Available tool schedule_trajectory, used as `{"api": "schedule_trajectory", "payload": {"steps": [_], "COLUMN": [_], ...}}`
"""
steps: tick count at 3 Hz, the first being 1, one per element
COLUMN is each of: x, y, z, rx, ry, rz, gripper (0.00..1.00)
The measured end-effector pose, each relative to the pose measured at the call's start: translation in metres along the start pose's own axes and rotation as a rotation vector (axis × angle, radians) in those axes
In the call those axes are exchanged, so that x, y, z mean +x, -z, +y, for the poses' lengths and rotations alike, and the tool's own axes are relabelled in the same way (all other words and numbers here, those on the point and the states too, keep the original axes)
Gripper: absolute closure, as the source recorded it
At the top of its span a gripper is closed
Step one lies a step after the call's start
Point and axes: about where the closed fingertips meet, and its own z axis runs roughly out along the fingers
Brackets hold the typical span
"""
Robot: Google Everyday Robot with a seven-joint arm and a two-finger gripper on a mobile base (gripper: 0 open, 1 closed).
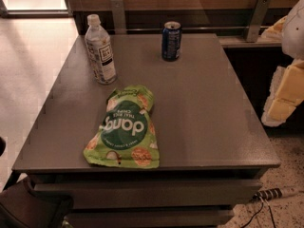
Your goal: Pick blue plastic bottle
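Room lies open around the blue plastic bottle [100, 49], which stands upright near the back left corner of the grey table [213, 127], close to its left edge. A blue drink can [171, 41] stands well apart to the right. A green Dang chip bag [124, 129] lies nearer the front. The gripper [285, 96] hangs beyond the right edge; it is spread.
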Motion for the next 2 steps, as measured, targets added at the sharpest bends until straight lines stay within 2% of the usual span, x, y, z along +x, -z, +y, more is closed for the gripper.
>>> {"api": "schedule_trajectory", "payload": {"steps": [1, 2], "x": [0.000, -0.011], "y": [0.000, -0.004], "z": [0.000, -0.009], "rx": [0.000, 0.028], "ry": [0.000, -0.005], "rz": [0.000, -0.050], "gripper": [0.00, 0.00]}}
